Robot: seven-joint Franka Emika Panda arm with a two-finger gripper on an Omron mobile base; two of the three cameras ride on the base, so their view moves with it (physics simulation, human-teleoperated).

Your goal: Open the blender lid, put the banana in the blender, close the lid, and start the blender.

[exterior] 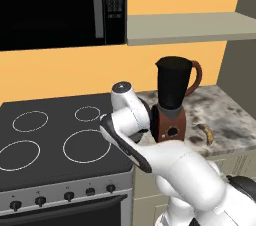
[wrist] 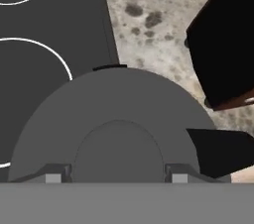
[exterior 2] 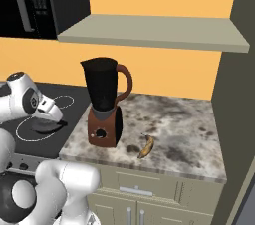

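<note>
Between your pincer (wrist: 116,178) tips sits the blender lid (wrist: 116,124), pinched at its central knob, hanging over the stove edge. It looks light, stiff and smooth, so keep hold of the knob. The blender (wrist: 225,44) stands on the counter (wrist: 154,15) at two o'clock, jar open; the banana (exterior 2: 146,146) lies beyond it.

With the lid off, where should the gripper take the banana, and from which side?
Grip the banana across its middle, from straight above. It lies flat on the speckled counter, right of the blender and apart from it, so the jaws should close across its narrow width, crosswise to its curve.
</note>
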